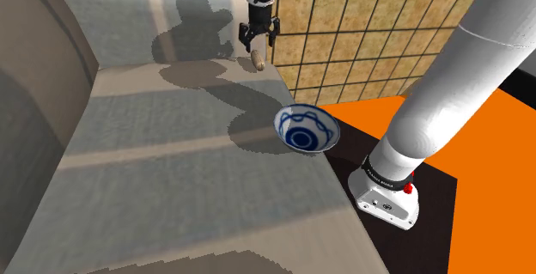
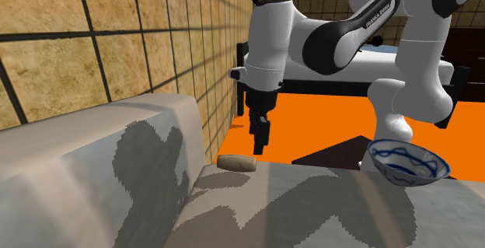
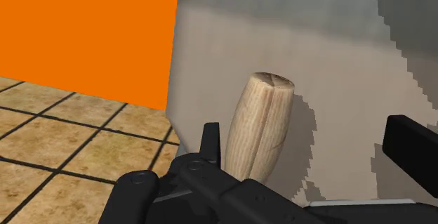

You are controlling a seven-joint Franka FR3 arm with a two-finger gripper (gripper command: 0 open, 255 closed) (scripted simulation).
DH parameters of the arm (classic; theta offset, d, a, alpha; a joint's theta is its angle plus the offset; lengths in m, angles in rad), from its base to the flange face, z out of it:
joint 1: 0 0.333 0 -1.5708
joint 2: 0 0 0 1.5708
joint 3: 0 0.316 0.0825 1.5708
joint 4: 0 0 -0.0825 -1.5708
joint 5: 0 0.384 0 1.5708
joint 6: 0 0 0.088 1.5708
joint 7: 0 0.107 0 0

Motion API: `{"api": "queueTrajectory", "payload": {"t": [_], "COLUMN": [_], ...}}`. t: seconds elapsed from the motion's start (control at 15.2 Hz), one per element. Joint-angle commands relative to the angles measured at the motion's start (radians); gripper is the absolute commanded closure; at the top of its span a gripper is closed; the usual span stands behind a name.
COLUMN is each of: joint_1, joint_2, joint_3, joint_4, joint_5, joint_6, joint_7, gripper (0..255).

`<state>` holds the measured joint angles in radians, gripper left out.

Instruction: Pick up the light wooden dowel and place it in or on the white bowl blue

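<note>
**Claw open over dowel; dowel lying on counter, not gripped**

Shoulder view: The claw [image 1: 257, 39] points downward with its jaws spread. The light wooden dowel [image 1: 258, 60] lies directly beneath it on the grey counter [image 1: 172, 161], close to the counter edge that meets the tiled wall [image 1: 361, 32]. The white bowl with blue pattern [image 1: 307, 129] stands upright on the same counter, well apart from the claw, on the side toward the stand [image 1: 386, 199].

Second exterior view: A visible gap separates the claw tips from the dowel below. The dowel rests on its side at the counter's rim. The bowl sits well away from the claw, near the counter's edge, with the orange floor [image 2: 311, 122] behind the claw.

Wrist view: The dowel lies between the two fingers [image 3: 210, 142], just beside one and well apart from the other. Neither finger clasps it. The counter edge runs just beyond the nearer finger.
</note>
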<state>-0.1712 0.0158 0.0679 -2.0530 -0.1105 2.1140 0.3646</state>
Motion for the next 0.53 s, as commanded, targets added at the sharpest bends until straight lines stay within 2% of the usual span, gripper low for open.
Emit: {"api": "queueTrajectory", "payload": {"t": [0.0, 0.2, 0.46], "joint_1": [-0.01, -0.02, -0.022], "joint_2": [0.073, 0.18, 0.207], "joint_3": [-0.011, -0.027, -0.031], "joint_4": [0.046, 0.122, 0.112], "joint_5": [-0.01, -0.02, -0.024], "joint_6": [0.02, 0.038, 0.074], "joint_7": [0.031, 0.077, 0.082], "gripper": [0, 0, 0]}}
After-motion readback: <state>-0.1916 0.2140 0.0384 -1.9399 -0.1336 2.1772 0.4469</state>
